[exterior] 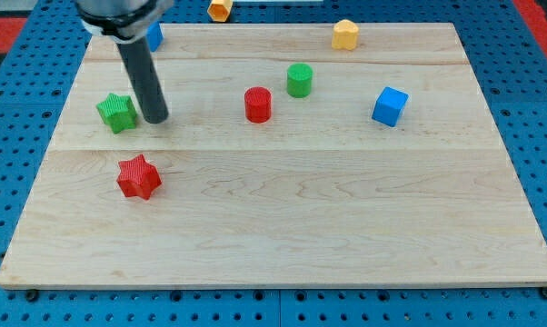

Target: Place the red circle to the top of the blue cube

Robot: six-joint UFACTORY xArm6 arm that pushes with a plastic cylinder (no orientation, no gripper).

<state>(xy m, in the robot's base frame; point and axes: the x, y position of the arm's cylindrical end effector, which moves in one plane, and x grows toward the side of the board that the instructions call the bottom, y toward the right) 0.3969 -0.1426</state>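
Note:
The red circle (pixel 257 104) stands on the wooden board near the middle of its upper part. The blue cube (pixel 390 106) sits well to its right, at about the same height in the view. My tip (pixel 156 118) rests on the board at the left, just right of the green star (pixel 117 112) and far left of the red circle. It touches no block that I can make out.
A green circle (pixel 299 80) sits up and right of the red circle. A red star (pixel 138 176) lies below my tip. A yellow block (pixel 345 34) is at the top right. An orange block (pixel 220 9) and a blue block (pixel 154 36) are at the top edge.

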